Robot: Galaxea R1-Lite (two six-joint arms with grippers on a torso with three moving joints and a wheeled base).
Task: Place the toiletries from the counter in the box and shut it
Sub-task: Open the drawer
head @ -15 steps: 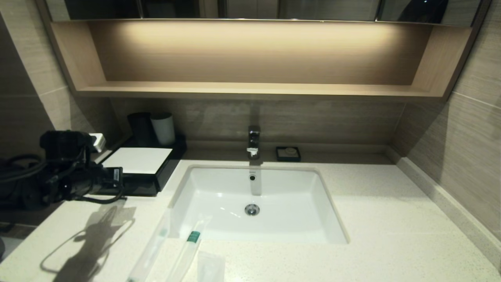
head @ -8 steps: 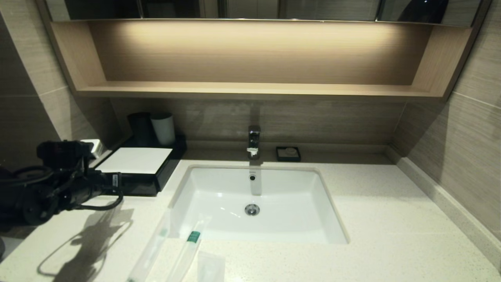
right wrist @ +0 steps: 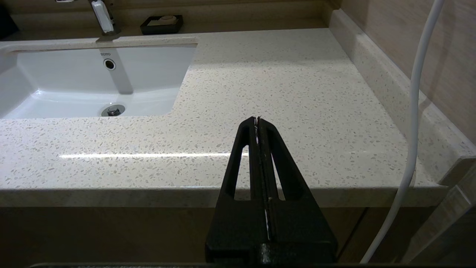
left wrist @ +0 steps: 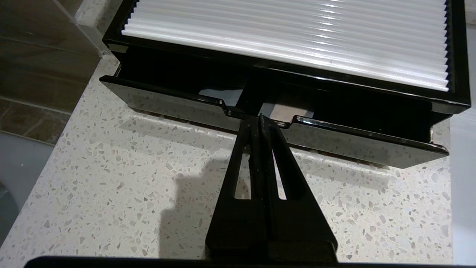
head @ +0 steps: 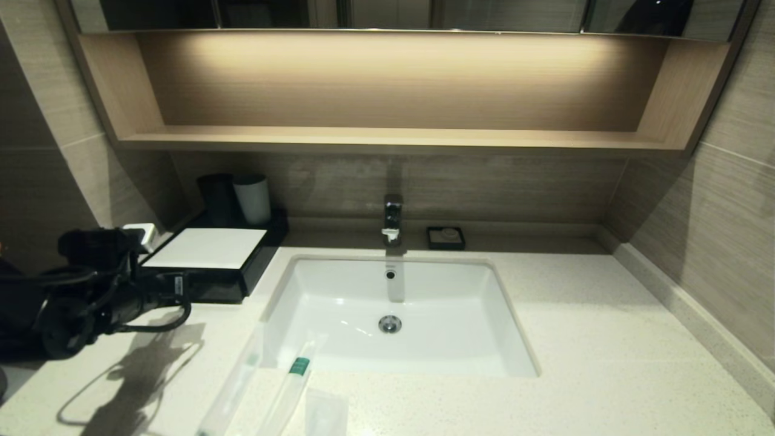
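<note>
Head: left claw (head: 181, 284) seen at drawer front of box (head: 209, 248), far-left tabletop (head: 605, 339); sachets (head: 290, 387) laid near basin's front rim | Left wrist: fingers pressed together, tips set in drawer (left wrist: 275, 134) notch, drawer part-open | Right wrist: right claw (right wrist: 257, 121) closed, empty, parked off tabletop edge.

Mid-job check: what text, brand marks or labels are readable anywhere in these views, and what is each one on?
"TOTO": small grey mark on the back wall of the white rectangular sunken basin, just above its overflow hole, right wrist view.
White sticker on the black left arm, head view: print too small to read.
Green-tipped item in its slim clear plastic sachet: no lettering legible.
Nothing else carries readable text.
</note>
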